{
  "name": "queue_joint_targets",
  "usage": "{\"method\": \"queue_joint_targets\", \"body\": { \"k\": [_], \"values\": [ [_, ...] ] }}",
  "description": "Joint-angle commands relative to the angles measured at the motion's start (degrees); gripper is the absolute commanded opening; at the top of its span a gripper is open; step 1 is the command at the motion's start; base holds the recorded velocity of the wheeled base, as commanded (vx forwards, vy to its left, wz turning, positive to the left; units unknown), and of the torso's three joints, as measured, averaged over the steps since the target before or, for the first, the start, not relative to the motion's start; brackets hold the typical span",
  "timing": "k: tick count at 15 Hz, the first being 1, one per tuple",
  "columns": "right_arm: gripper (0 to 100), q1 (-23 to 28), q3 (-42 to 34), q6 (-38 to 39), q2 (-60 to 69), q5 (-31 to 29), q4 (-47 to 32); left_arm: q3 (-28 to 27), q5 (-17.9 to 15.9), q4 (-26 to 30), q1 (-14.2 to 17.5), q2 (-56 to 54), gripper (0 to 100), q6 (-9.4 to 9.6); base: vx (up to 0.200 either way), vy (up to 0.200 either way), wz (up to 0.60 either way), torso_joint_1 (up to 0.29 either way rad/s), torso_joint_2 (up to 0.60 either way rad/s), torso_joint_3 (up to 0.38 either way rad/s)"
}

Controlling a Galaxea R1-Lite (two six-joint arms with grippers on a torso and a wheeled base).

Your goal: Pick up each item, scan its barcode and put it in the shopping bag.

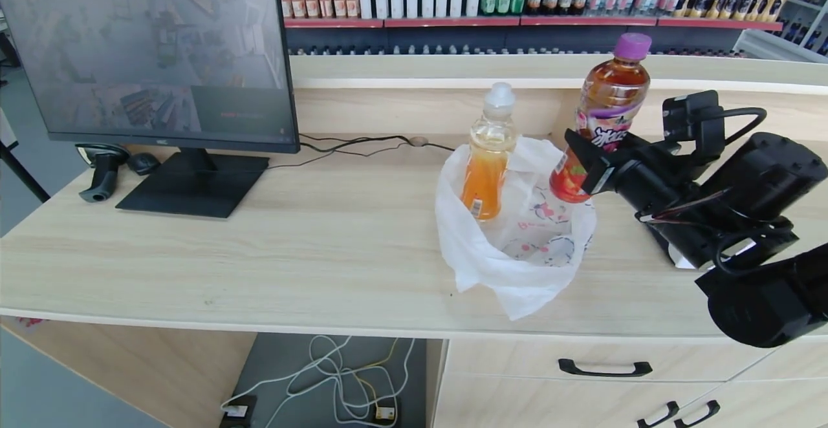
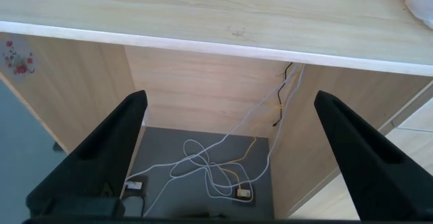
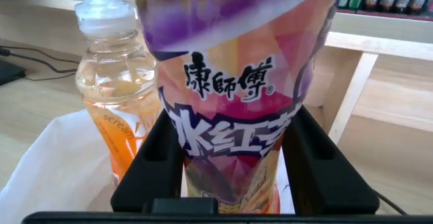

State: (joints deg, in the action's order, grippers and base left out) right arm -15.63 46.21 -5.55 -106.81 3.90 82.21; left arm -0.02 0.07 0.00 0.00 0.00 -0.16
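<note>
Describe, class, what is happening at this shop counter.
The right gripper, jaws shut on a purple-capped bottle of reddish drink, holds it tilted at the rim of the white shopping bag on the counter. A white-capped orange drink bottle already stands in the bag. The left gripper hangs open in front of the counter. The handheld scanner sits by the monitor.

Bag mouth partly taken: orange bottle [image 1: 488,156] stood upright in the left part of the shopping bag [image 1: 517,266]; the right part of the opening lay free. Purple-capped bottle [image 1: 605,111], clamped in the right gripper [image 1: 585,163], hung tilted over the bag's right rim, near the orange one. Broad bare counter [image 1: 310,247] ran between monitor stand [image 1: 194,182] and bag. Handheld scanner [image 1: 100,176] and monitor [image 1: 155,53] blocked the far left corner. Raised ledge [image 1: 453,69] walled off the back.
</note>
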Motion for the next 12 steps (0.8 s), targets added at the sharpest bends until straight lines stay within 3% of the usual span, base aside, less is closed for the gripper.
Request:
{"method": "queue_joint_targets", "body": {
  "k": [1, 12],
  "values": [
    [0, -0.28, 3.80, 1.33, -4.63, -0.12, 0.05, 0.02, 0.01, 0.00, 0.00, 0.00, 100, -0.02, 0.000, 0.000, 0.00, 0.000, 0.00, 0.000],
    [0, -1.33, 9.16, 4.84, -14.12, -0.82, 0.93, 0.02, 0.01, -0.18, 0.00, 0.00, 100, -0.02, 0.000, 0.000, 0.00, 0.000, 0.00, 0.000]
  ]
}}
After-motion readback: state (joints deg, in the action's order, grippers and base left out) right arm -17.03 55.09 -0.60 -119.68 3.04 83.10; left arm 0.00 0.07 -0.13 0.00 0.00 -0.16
